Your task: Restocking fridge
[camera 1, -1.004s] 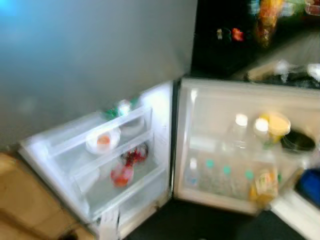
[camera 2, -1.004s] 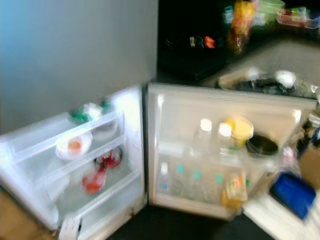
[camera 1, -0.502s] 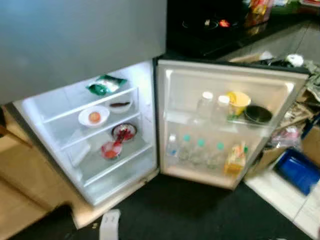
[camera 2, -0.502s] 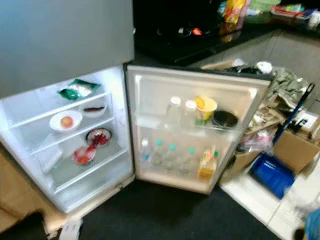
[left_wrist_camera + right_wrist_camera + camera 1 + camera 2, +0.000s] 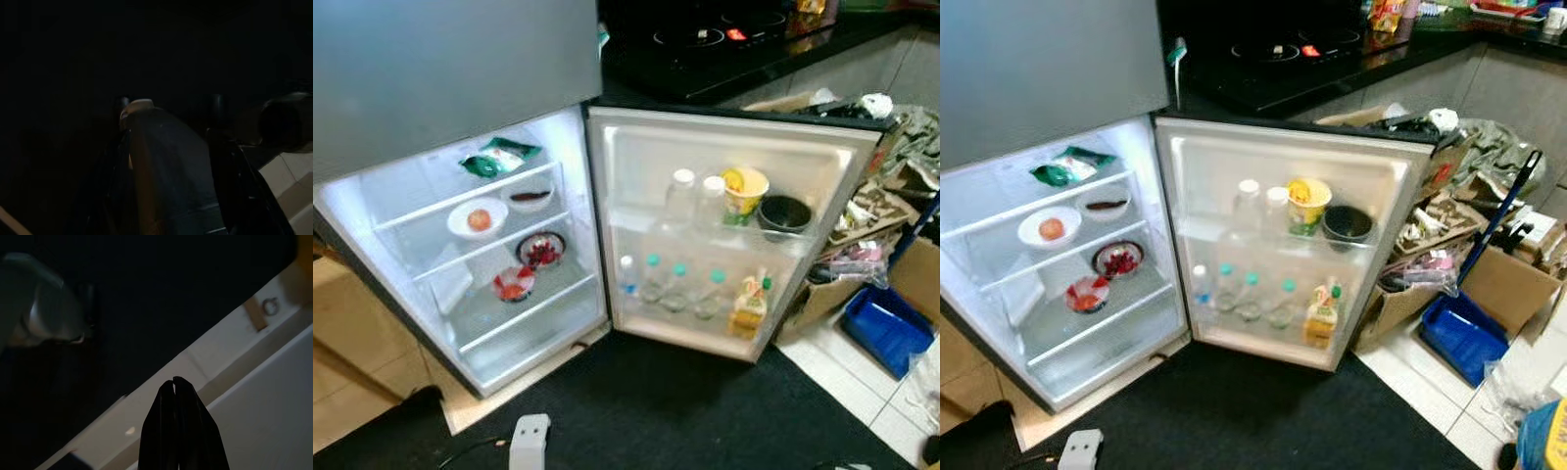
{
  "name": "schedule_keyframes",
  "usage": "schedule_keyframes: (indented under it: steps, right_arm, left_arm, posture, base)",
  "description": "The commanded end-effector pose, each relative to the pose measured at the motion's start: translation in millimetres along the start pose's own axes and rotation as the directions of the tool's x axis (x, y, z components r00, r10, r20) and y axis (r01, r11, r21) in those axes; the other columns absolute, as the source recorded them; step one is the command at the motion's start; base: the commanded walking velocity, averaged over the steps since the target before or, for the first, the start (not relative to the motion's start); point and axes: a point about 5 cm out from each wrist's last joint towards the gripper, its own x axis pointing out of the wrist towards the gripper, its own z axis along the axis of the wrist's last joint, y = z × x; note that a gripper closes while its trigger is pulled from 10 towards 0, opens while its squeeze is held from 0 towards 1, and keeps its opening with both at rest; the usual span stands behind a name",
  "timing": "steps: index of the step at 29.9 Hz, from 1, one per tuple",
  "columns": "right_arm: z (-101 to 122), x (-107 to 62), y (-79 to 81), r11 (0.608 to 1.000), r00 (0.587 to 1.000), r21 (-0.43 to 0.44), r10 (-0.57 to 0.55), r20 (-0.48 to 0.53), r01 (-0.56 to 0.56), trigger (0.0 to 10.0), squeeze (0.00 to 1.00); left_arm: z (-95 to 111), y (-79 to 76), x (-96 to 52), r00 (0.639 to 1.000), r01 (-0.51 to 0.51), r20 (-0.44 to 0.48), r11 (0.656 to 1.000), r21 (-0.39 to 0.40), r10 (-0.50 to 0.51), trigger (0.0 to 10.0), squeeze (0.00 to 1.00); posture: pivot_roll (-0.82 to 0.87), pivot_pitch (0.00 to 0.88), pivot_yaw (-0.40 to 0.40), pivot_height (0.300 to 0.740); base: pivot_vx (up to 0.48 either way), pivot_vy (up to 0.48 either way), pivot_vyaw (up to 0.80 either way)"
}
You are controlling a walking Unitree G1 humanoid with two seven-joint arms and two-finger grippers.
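White-lit fridge (image 5: 470,323) interior now sits sharp as my view steadies; left gripper (image 5: 166,161) clasps a bottle (image 5: 166,171), right gripper (image 5: 174,384) pinched empty, ready to restock

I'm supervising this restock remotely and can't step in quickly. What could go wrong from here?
1. The fridge door stands wide open across the walkway beside piled boxes, so a turn may bump it.
2. A dark mat lies before the fridge, a possible trip hazard.
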Motion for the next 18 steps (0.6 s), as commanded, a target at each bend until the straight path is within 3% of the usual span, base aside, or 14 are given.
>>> schedule_keyframes:
  steps: [1,7,11,18]
  right_arm:
    - [0.8,0.3,2.4,1.0,1.0,0.007,0.006,0.006,-0.006,10.0,0.0]
    - [1.6,0.3,2.1,1.0,1.0,0.003,0.007,0.009,-0.007,10.0,0.0]
    - [16.5,0.1,0.7,0.999,0.995,0.029,0.034,0.093,-0.037,10.0,0.0]
    - [30.8,-0.1,0.1,0.999,0.989,0.001,0.05,0.137,-0.051,10.0,0.0]
  left_arm:
    - [-0.8,3.7,-1.2,1.0,-0.01,-0.004,1.0,0.009,0.01,10.0,0.0]
    - [-1.5,4.0,-1.4,1.0,-0.009,-0.007,1.0,0.011,0.009,10.0,0.0]
    - [-1.8,4.1,-1.5,1.0,-0.009,-0.01,1.0,0.014,0.009,10.0,0.0]
    - [-3.2,4.8,-1.9,1.0,-0.01,-0.015,1.0,0.013,0.01,10.0,0.0]
  posture:
    - [-0.05,0.0,0.013,0.74]
    - [-0.05,0.0,0.014,0.74]
    - [-0.05,0.0,0.014,0.74]
    - [-0.05,0.0,0.013,0.74]
  base:
    - [0.0,-0.442,0.0]
    - [0.0,-0.454,0.0]
    - [0.0,-0.452,0.0]
    - [0.0,-0.452,0.6]
